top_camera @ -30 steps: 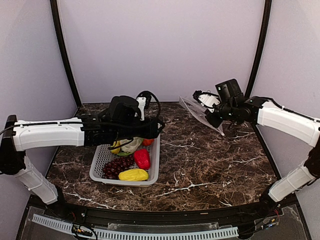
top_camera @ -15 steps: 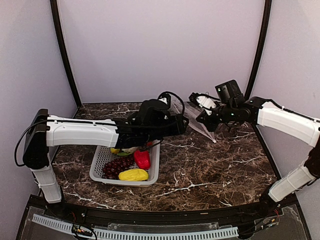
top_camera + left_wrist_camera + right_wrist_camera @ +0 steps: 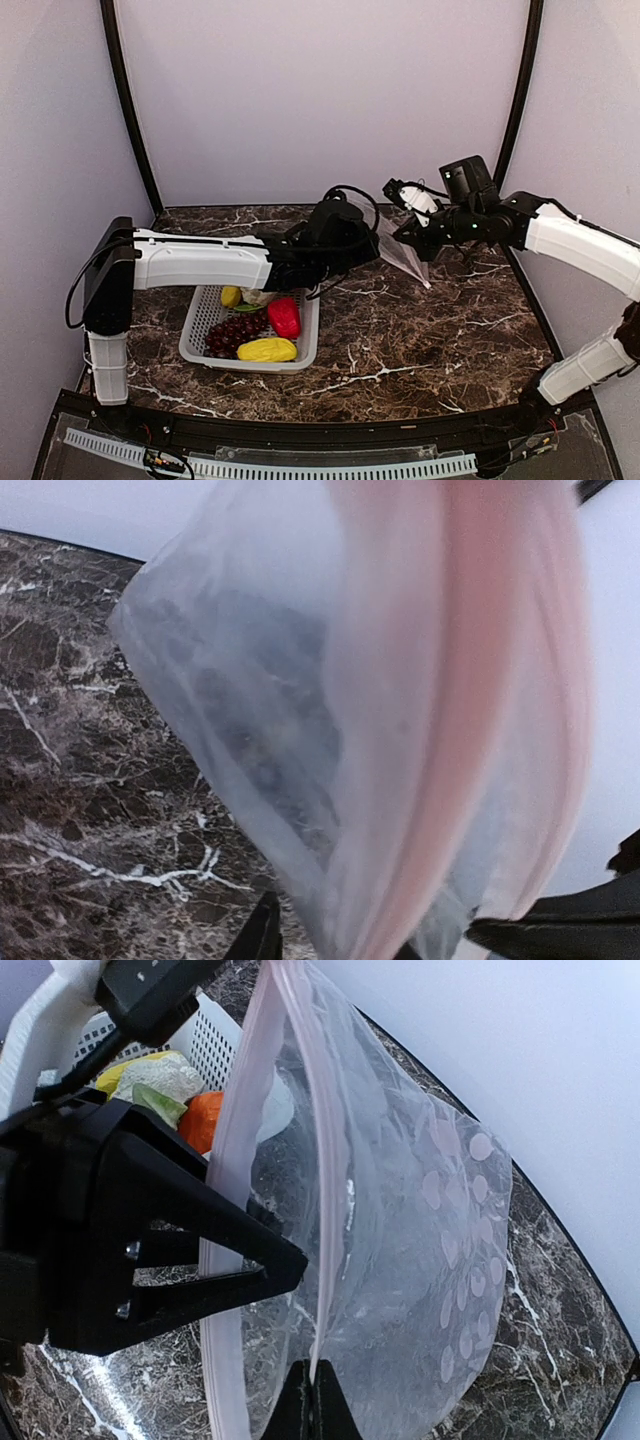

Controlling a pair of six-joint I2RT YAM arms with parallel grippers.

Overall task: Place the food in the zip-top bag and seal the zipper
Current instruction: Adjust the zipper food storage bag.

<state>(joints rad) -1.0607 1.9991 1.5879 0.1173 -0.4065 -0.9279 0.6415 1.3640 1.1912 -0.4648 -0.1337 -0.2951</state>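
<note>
The right gripper (image 3: 308, 1388) clenches the pink zipper strip (image 3: 324, 1170) of the clear dotted plastic bag (image 3: 430, 1260); the left gripper (image 3: 371, 245) gapes around its mouth

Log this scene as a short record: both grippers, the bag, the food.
right gripper: shut on the clear white-dotted plastic zip-top bag, holding it up by its mouth edge
left gripper: open, at the bag's mouth
pinkish zipper strip: unsealed, its two sides apart
small toy food pieces: in the grey mesh basket, none seen in the bag
</note>
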